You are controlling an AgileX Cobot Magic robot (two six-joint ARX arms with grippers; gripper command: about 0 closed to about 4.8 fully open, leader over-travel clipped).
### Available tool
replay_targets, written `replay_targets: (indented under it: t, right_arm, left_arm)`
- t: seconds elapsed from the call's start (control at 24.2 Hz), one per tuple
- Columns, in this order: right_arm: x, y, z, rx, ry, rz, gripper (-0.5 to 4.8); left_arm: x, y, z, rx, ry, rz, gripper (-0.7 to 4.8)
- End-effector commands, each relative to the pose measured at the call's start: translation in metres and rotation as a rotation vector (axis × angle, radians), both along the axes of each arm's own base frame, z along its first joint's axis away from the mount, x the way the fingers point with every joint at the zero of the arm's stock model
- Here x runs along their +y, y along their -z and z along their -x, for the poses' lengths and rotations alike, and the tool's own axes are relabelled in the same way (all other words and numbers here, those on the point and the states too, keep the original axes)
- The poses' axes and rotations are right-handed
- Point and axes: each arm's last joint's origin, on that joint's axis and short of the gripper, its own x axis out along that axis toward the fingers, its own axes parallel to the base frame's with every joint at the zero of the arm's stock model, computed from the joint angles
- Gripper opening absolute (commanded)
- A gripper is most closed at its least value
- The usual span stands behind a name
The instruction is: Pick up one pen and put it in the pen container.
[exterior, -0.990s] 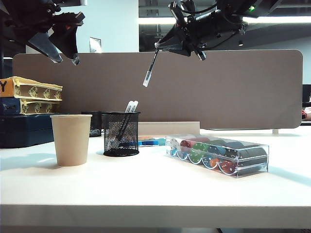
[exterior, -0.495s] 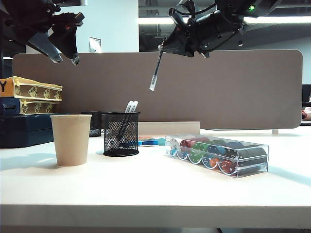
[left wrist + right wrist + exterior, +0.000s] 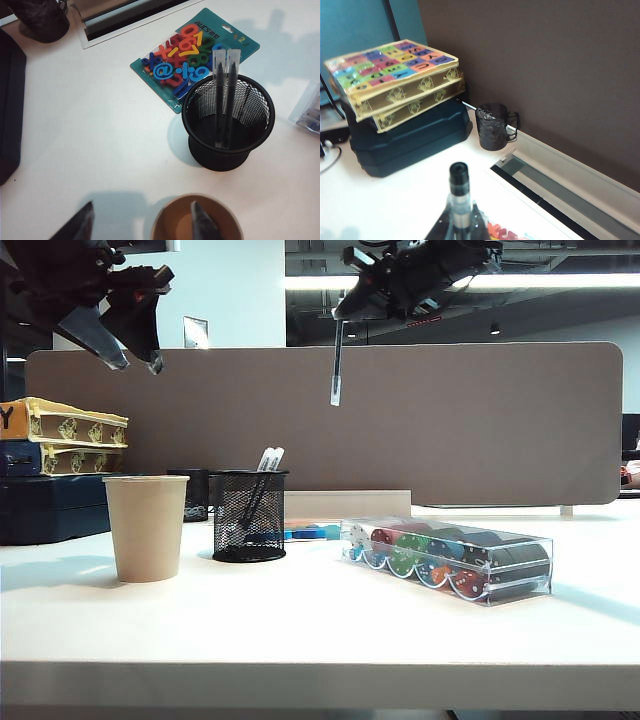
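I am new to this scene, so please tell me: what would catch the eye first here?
First, the pen hanging almost upright high above the table, pinched in the shut right gripper. Below it, slightly left, stands the black mesh pen container with two pens inside. The open left gripper hovers high over the beige paper cup.

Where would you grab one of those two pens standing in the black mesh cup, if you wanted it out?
By its whitish top, from straight above. Both pens lean against the rim of the mesh cup, only their tops clearing it. They sit side by side, so thin fingers pinching across one cap would probably work best.
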Motion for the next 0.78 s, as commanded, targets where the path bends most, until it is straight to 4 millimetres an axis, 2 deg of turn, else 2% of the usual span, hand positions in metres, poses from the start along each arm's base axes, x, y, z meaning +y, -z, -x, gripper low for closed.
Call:
replay_targets:
  t: [0.04, 0.37, 0.5, 0.78]
  right_arm:
    - [0.014, -0.002, 0.007, -0.049, -0.028, 0.058, 0.18]
    - [0.051, 0.014, 0.014, -0.025, -0.099, 0.077, 0.18]
    - [0.070, 0.022, 0.020, -0.003, -0.141, 0.087, 0.18]
    - [0.093, 0.034, 0.029, 0.032, -0.196, 0.104, 0.18]
  left_arm:
    - [0.001, -0.002, 0.000, -0.010, 0.002, 0.005, 2.47]
    - [0.001, -0.002, 0.000, -0.010, -0.001, 0.003, 2.47]
    - [0.001, -0.002, 0.000, -0.010, -0.001, 0.002, 2.47]
    - [0.001, -0.002, 0.000, -0.015, -0.018, -0.012, 2.47]
